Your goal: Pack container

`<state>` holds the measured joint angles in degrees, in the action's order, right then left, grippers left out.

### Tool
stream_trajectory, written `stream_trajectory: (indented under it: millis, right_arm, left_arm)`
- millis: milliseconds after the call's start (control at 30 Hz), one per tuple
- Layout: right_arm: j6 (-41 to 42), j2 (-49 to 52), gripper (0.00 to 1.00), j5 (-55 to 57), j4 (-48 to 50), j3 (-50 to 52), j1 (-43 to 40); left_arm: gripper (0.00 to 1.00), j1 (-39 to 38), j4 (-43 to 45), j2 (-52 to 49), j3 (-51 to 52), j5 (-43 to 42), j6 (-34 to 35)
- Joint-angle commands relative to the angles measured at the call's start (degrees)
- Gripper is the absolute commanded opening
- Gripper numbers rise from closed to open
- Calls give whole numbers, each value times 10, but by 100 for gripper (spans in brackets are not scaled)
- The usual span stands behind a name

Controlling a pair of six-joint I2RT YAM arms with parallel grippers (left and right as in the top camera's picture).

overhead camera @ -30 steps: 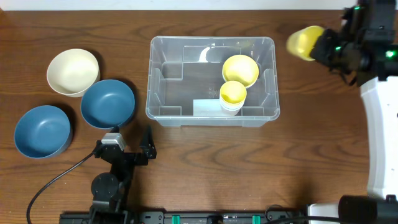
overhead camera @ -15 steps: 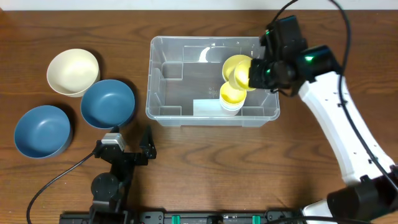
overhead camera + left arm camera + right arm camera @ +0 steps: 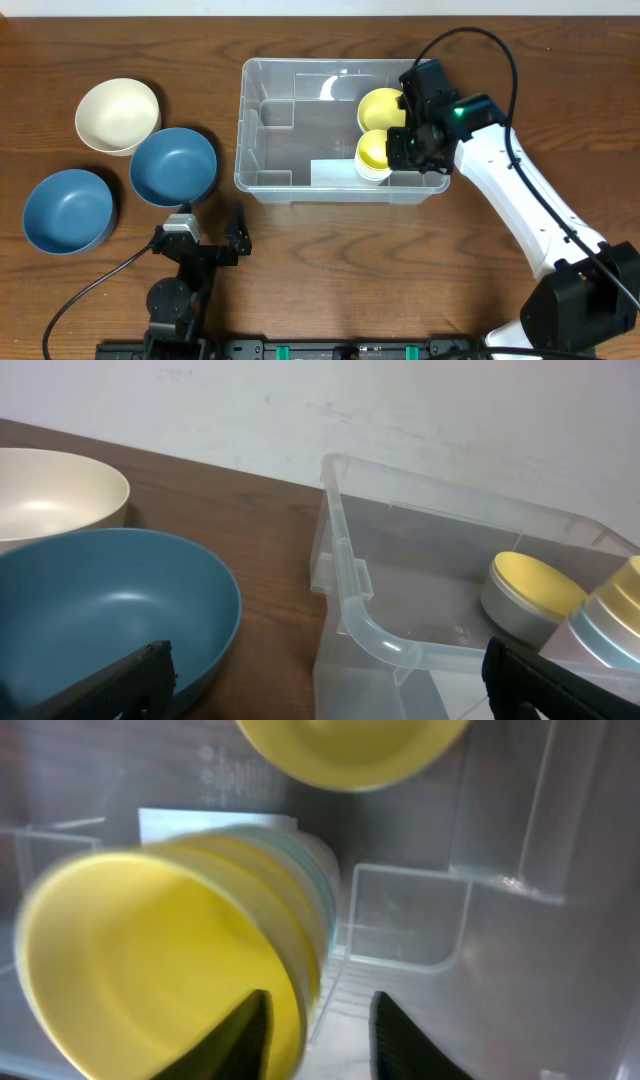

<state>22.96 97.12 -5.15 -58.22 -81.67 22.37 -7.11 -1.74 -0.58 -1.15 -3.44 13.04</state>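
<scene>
Right jaws: right gripper (image 3: 312,1032) stood parted and gripped nothing. The rim of the yellow cup (image 3: 150,970) sat in the gap, with one finger clear of it.
Left jaws: left gripper (image 3: 328,660) was spread wide and empty, parked off the container's (image 3: 300,140) front-left corner.
Container position: it lay beneath the right gripper, whose jaws reached into its front-right corner.
Reason for placement: the cup was nested on the stack (image 3: 375,172), judged to save room. The yellow bowl (image 3: 385,108) lay just behind, inside the container.
Unpacked: nearer blue bowl (image 3: 173,166), farther blue bowl (image 3: 68,210) and cream bowl (image 3: 117,115) sat left of the container.
</scene>
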Motion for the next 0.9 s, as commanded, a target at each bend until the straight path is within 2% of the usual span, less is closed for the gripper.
stream_trajectory:
  millis: [0, 367, 500, 567, 700, 767, 867]
  right_arm:
    - [-7, 2, 46, -1, 7, 8, 7]
    - [-40, 1, 58, -9, -18, -81, 1]
    - [-37, 1, 76, 16, -34, -130, -19]
    - [-35, 1, 83, 40, -38, -147, -38]
    - [-9, 1, 90, 78, -39, -154, -90]
    - [17, 1, 99, 95, -40, -154, -133]
    - [46, 2, 99, 96, -39, -153, -191]
  left_arm:
    - [98, 3, -21, 3, 9, 2, -12]
    - [98, 3, -21, 3, 9, 2, -12]
    - [98, 3, -21, 3, 9, 2, -12]
    - [98, 3, -21, 3, 9, 2, -12]
    - [98, 3, -21, 3, 9, 2, -12]
    - [98, 3, -21, 3, 9, 2, -12]
    - [98, 3, -21, 3, 9, 2, -12]
